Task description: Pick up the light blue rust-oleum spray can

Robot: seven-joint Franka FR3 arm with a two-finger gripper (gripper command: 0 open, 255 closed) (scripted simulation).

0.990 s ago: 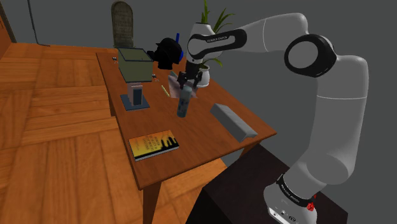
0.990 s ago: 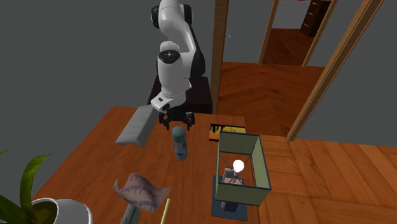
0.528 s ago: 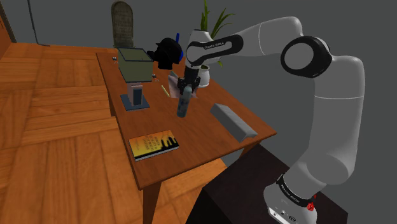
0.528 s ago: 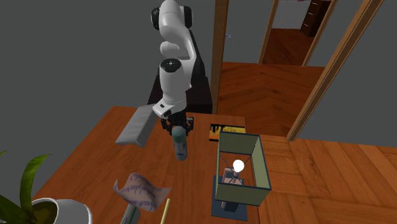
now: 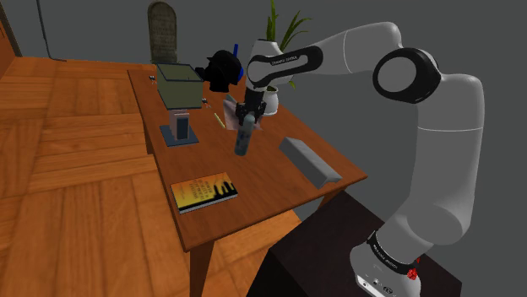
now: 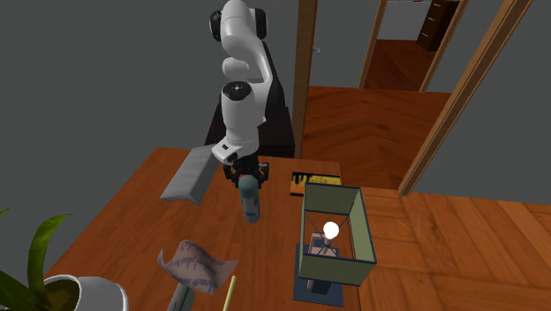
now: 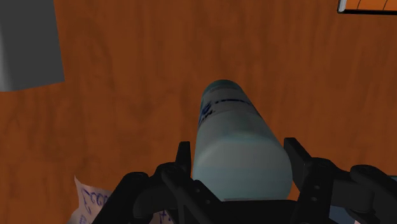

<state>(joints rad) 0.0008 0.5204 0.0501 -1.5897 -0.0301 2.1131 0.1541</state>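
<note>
The light blue spray can [image 5: 243, 143] stands upright in the middle of the wooden table [image 5: 279, 181]. My black gripper [image 5: 246, 121] comes down on it from above and is shut on its upper part. In the second exterior view the can [image 6: 252, 203] stands below the gripper [image 6: 246, 176], between the grey block and the lamp. In the wrist view the two fingers [image 7: 184, 158] clasp the can [image 7: 234, 137] on both sides, and its base rests on the table.
A grey block [image 5: 309, 160] lies near the stand's side of the table, and a yellow-and-black book [image 5: 203, 191] near the front edge. A green-shaded lamp [image 5: 179, 89], a black object [image 5: 222, 67], a potted plant [image 5: 270, 51] and a crumpled printed paper [image 6: 196, 263] stand behind the can.
The gripper has come down from just above the can and shut on its top. Over the last half second nothing has moved.
</note>
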